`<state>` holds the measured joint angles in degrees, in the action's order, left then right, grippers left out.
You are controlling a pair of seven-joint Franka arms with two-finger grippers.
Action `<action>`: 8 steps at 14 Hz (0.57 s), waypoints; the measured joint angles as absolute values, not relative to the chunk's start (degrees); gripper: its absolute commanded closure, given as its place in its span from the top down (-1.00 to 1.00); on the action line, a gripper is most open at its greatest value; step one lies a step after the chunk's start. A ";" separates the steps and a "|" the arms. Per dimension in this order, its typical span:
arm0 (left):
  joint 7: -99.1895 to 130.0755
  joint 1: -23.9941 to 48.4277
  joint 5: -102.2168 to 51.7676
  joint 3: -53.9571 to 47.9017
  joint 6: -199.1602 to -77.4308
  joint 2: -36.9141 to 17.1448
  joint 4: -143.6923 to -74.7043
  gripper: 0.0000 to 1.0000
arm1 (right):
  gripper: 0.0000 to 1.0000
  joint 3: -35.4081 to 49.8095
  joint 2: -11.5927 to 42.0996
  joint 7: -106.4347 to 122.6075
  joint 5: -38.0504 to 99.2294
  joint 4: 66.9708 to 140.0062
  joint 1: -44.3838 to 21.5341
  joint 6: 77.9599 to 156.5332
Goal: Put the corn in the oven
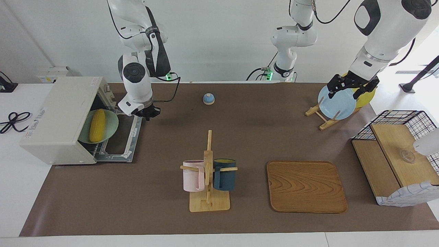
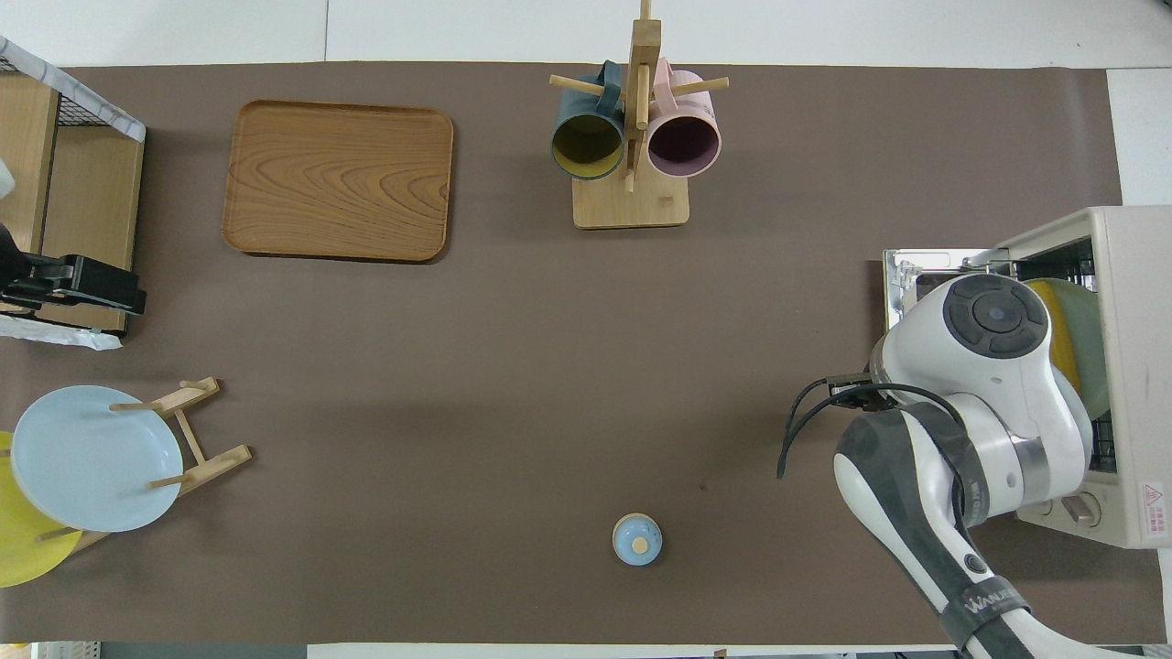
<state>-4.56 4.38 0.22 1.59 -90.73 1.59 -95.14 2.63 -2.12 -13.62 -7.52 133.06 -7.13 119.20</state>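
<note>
Basically corn [image 1: 97,125] sits on its plate [image 1: 110,129] in oven [image 1: 58,120], frame left; right gripper [image 1: 148,113] shut, empty, probably clear of the door [image 1: 123,139]; left gripper [image 1: 349,85] open over the plate rack [image 1: 320,116]; next: shut door.

the facing view looks from high across the table toward the robots, whose bases stand along the top of the frame, with the oven [image 1: 65,120] at the left edge and the wooden tray [image 1: 306,187] at the lower right. the overhead view looks steeply down from above the robots' own end, half a turn around, so the oven [image 2: 1112,366] sits at the right edge and the wooden tray [image 2: 339,179] at the upper left. both take in the whole brown mat [image 1: 257,137] from a distance.
</note>
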 measured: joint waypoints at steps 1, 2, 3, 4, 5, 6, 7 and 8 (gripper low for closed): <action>-4.56 4.38 0.22 1.58 -90.73 1.59 -95.14 1.00 | -1.00 2.64 -2.13 -14.41 -7.51 134.18 -7.14 120.47; -4.56 4.37 0.22 1.58 -90.73 1.59 -95.14 1.00 | -1.00 2.63 -2.15 -14.78 -7.48 135.27 -7.12 122.04; -4.56 4.36 0.22 1.58 -90.73 1.59 -95.14 1.00 | -1.00 2.57 -2.18 -14.89 -7.46 136.50 -7.03 123.90; -4.56 4.35 0.22 1.58 -90.73 1.59 -95.14 1.00 | -1.00 2.49 -2.22 -14.89 -7.45 137.69 -6.72 125.55; -4.56 4.34 0.22 1.58 -90.73 1.59 -95.14 1.00 | -1.00 2.48 -2.28 -14.89 -7.45 138.63 -5.97 126.60; -4.56 4.33 0.22 1.58 -90.73 1.59 -95.14 1.00 | -1.00 2.47 -2.36 -14.79 -7.45 139.25 -5.05 127.12; -4.56 4.32 0.22 1.58 -90.73 1.59 -95.14 1.00 | -1.00 2.46 -2.47 -14.54 -7.45 139.68 -4.28 127.25; -4.56 4.32 0.22 1.58 -90.73 1.59 -95.14 1.00 | -1.00 2.44 -2.57 -14.44 -7.45 139.97 -3.80 127.28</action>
